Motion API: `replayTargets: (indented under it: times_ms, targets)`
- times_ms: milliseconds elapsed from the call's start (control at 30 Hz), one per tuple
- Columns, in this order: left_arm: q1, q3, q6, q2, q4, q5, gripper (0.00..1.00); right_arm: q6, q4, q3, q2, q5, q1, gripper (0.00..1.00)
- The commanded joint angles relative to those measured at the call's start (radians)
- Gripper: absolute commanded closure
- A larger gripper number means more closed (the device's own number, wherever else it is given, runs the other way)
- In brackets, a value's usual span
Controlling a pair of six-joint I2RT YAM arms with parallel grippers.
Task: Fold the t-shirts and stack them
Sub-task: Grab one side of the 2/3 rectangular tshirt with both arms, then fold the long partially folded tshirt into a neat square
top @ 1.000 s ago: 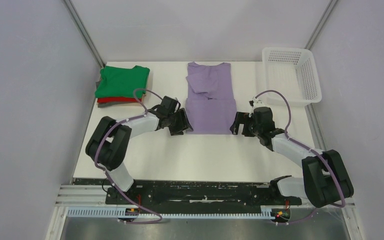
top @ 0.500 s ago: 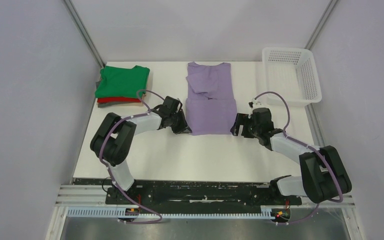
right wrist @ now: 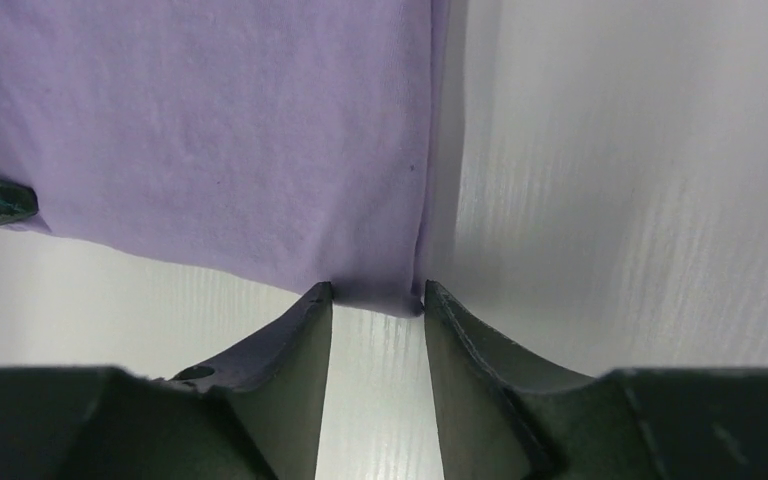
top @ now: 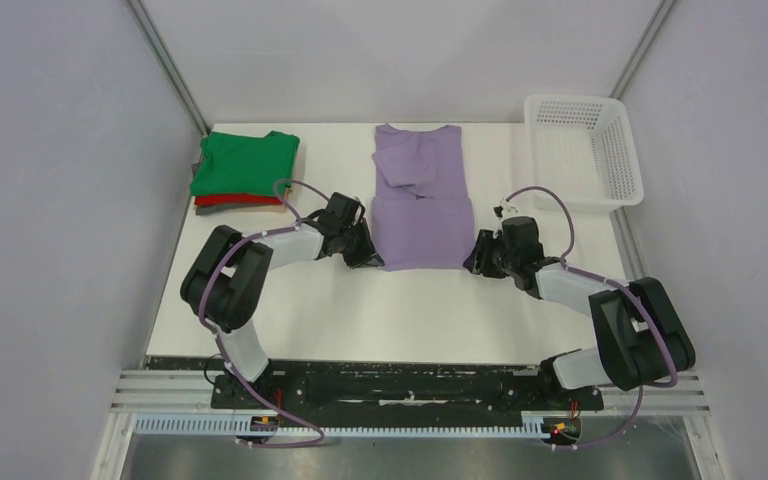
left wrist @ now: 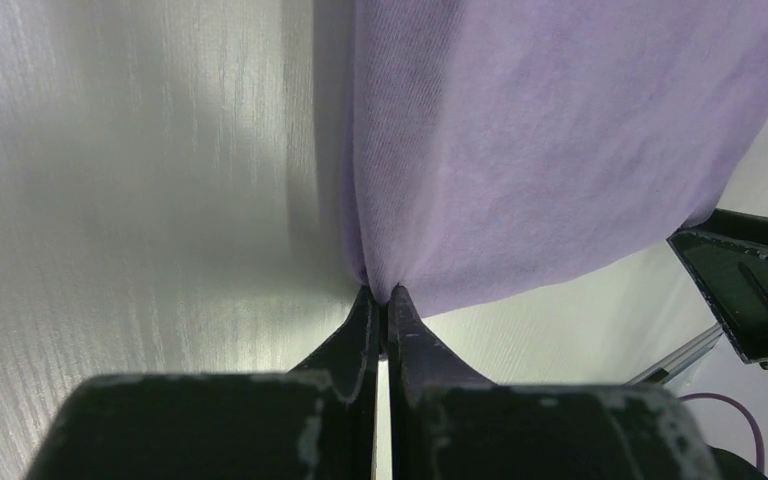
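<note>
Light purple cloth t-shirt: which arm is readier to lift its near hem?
Left. The left gripper is shut on a corner of the light purple cloth t-shirt; the right gripper stands open around the other corner.

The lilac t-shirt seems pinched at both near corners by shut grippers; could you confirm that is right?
Not quite: the left gripper is shut on the lilac t-shirt, but the right gripper is open, its jaws either side of the other corner, as the right wrist view shows.

Lilac t-shirt (left wrist: 520,150): soft matt knit cloth. Table (left wrist: 140,200): white, faint woodgrain, slight sheen. Basket (top: 620,160): white plastic mesh.
</note>
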State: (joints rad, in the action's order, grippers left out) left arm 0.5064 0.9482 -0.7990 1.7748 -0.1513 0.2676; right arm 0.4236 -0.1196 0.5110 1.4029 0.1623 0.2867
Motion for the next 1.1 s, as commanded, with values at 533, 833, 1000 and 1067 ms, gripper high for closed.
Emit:
replayTargets:
  times_ms: [533,833,1000,1067]
  targets:
    - [0.099,-0.155,0.021,-0.356,-0.225,-0.127,0.98,-0.058,0.21,-0.167,-0.321,0.216,0.032,1.0]
    - [0.217,-0.256,0.0,-0.827,-0.487,-0.162,0.98,-0.114,0.53,-0.17,-0.683,0.533,0.089,1.0]
    - [0.223,-0.248,-0.021,-1.003,-0.554,-0.099,0.98,-0.129,0.584,-0.105,-0.77,0.693,0.091,1.0]
    - [0.222,-0.23,-0.023,-1.043,-0.571,-0.11,0.98,-0.107,0.547,-0.093,-0.781,0.713,0.091,1.0]
